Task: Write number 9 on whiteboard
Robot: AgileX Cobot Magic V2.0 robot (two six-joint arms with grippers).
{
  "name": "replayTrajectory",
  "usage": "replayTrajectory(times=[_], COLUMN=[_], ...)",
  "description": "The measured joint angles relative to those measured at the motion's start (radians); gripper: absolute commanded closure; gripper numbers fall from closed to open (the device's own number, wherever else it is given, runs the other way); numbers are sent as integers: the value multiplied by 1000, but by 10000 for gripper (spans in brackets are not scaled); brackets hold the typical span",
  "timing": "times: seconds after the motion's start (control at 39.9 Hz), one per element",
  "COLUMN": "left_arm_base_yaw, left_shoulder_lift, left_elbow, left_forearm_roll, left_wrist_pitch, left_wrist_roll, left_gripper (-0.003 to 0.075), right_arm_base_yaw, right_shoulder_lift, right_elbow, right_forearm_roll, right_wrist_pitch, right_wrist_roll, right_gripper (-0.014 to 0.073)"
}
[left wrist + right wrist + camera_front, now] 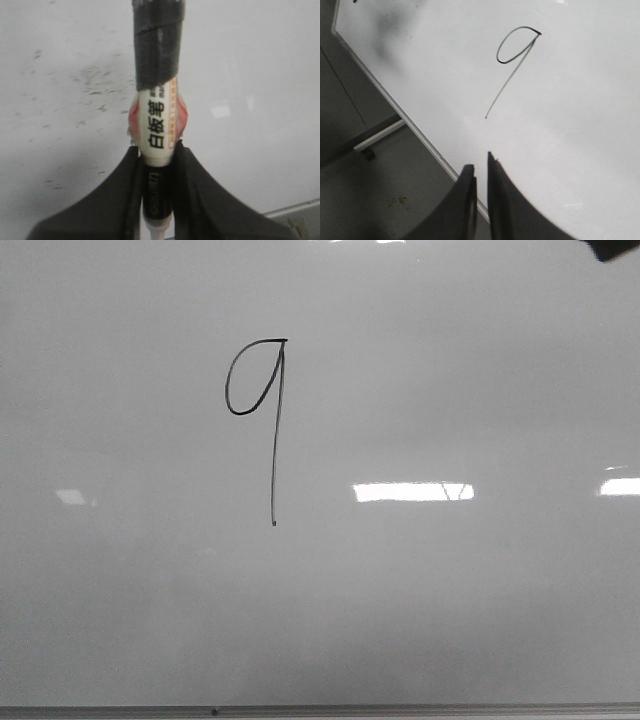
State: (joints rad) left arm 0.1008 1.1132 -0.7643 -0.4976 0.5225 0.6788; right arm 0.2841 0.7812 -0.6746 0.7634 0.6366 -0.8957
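**A finished 9 on the board, marker clamped in the left claw**

The number 9 (262,405) sits left of centre in the upper half of the whiteboard (450,620): a thin black line, a small oval loop closed at the top right, and a long straight tail running down to a small end dot. Pale rectangular glare lies to its right.

The left gripper (159,159) is clenched on a marker (157,120), a white barrel with black printed characters and a black wrapped upper part; its tip is cut off by the frame edge. The right gripper (481,172) grasps nothing, its black fingers nearly together with only a narrow slit between. A dark shape in the front view's top right corner is too cropped to identify.
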Motion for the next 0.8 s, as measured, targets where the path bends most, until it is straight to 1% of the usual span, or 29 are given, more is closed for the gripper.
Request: replayTrajectory(times=[0.03,0.08,0.18,0.35,0.53,0.6,0.65,0.7,0.75,0.8], left_arm_base_yaw=[22,49,56,11,-40,-50,-52,-52,-52,-52], left_shoulder_lift=[8,25,91,213,278,299,306,306,308,308], left_elbow=[9,21,36,37,37,37,37,37,37,37], left_forearm_roll=[-11,-25,-43,-54,-60,-62,-62,-62,-62,-62], left_wrist_pitch=[-10,-29,-74,-229,-379,-420,-430,-430,-431,-434], left_wrist_roll=[0,0,0,-1,-1,-1,-1,-1,-1,-1], left_gripper=[739,739,739,739,732,681,622,581,556,551], right_arm_base_yaw=[-13,-26,-35,-35,-35,-35,-35,-35,-35,-35], right_shoulder_lift=[-36,-96,-181,-209,-209,-209,-209,-209,-209,-209], right_elbow=[32,81,148,179,180,180,180,180,180,180], right_forearm_roll=[0,0,0,0,0,0,0,0,0,0], right_wrist_pitch=[-1,-10,-36,-53,-58,-59,-60,-60,-60,-60], right_wrist_roll=[0,2,6,6,6,6,6,6,6,6], right_gripper=[667,659,661,661,661,661,661,661,661,661])
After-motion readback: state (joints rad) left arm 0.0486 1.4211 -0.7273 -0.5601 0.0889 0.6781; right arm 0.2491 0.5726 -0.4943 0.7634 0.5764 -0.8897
